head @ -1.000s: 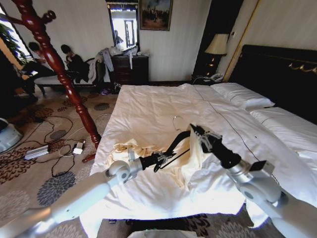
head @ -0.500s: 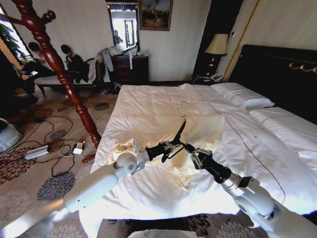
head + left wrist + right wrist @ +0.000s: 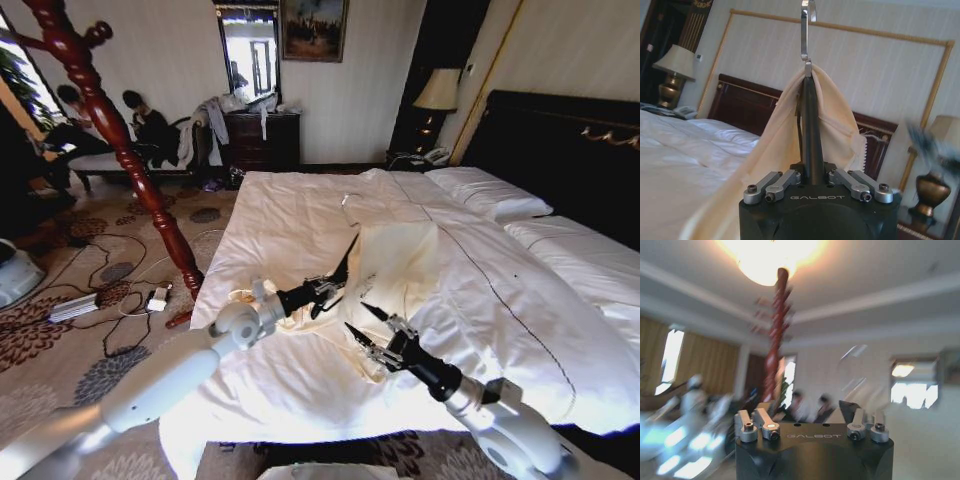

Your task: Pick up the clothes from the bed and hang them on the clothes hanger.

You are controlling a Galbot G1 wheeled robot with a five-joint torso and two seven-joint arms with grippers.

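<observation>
My left gripper (image 3: pixel 322 291) is shut on the lower end of the black clothes hanger (image 3: pixel 345 262), holding it tilted up over the bed (image 3: pixel 290 210). Its silver hook (image 3: pixel 347 200) points up, toward the bed's far side. The cream-yellow clothes (image 3: pixel 400 262) drape over the hanger's far side and trail onto the duvet. In the left wrist view the hanger (image 3: pixel 811 130) rises from my left gripper (image 3: pixel 812 176), with the clothes (image 3: pixel 837 117) folded over its top below the hook (image 3: pixel 807 30). My right gripper (image 3: pixel 358 320) hovers open just below the clothes, with nothing between its fingers.
A red-brown wooden coat stand (image 3: pixel 110 130) rises left of the bed, also seen blurred in the right wrist view (image 3: pixel 775 335). Cables and a power strip (image 3: pixel 75 306) lie on the carpet. Pillows (image 3: pixel 490 190) and a black headboard (image 3: pixel 570 150) are at the right.
My right gripper has let go of the clothes, opened and dropped back toward the bed's foot. My left gripper has swung the hanger up and to the left, with the clothes now hanging from it.
</observation>
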